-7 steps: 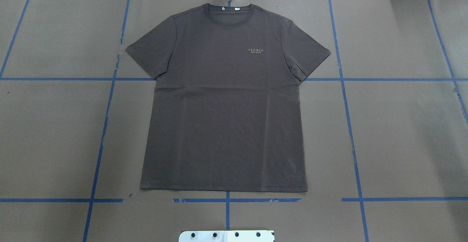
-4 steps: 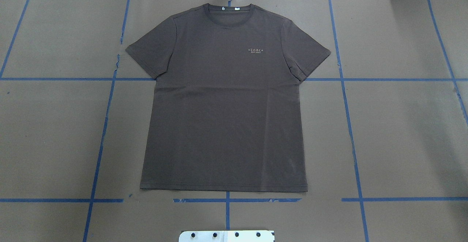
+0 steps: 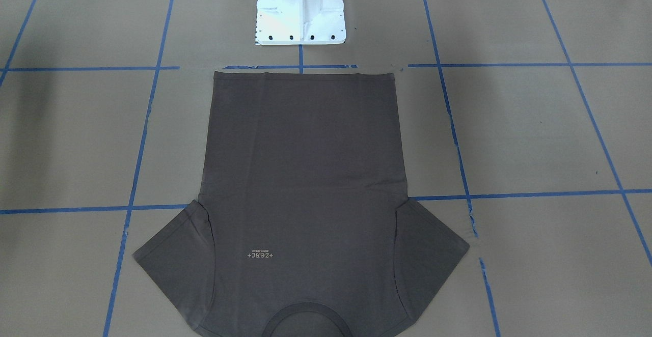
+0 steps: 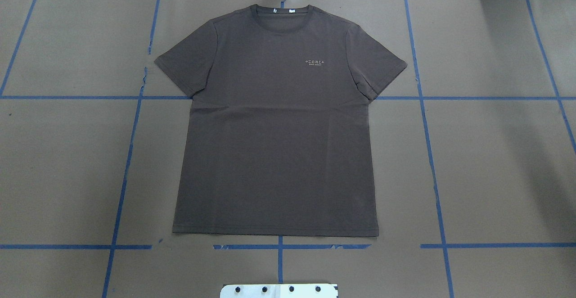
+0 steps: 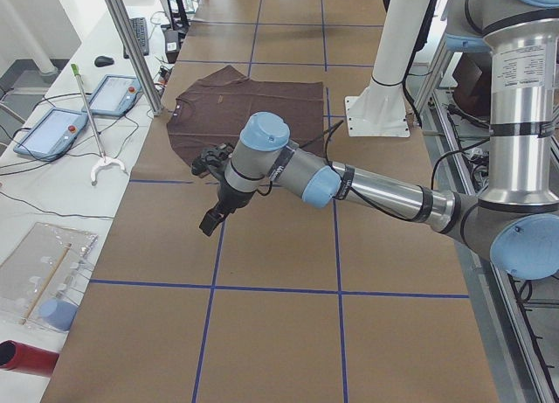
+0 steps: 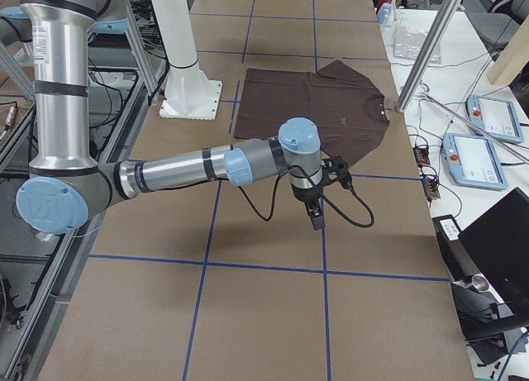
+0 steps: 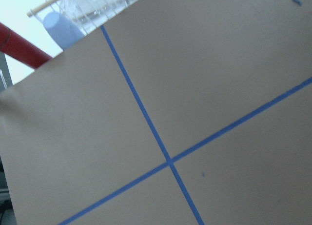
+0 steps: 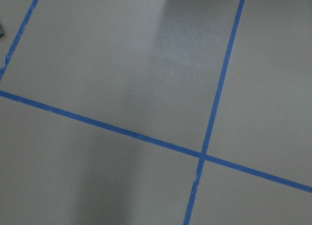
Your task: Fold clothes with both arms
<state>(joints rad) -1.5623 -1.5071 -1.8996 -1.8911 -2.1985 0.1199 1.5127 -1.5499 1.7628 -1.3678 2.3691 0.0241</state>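
Observation:
The clothes are one dark brown-grey T-shirt (image 4: 274, 122) lying flat and face up on the brown table cover, collar (image 4: 282, 13) at the far edge, hem towards the robot's base. It also shows as the T-shirt (image 3: 300, 174). The left arm (image 5: 376, 189) reaches out over bare cover beyond the shirt's sleeve; its left gripper (image 5: 212, 221) hangs above the table, and I cannot tell if it is open or shut. The right arm (image 6: 182, 170) mirrors it, with the right gripper (image 6: 317, 220) likewise unreadable. Both wrist views show cover and blue tape.
Blue tape lines (image 4: 429, 154) grid the cover. The white pedestal base (image 3: 300, 11) stands just behind the hem. Side benches carry tablets (image 5: 52, 128), a red cylinder (image 5: 26, 357), more tablets (image 6: 475, 154) and a metal post (image 5: 131, 45).

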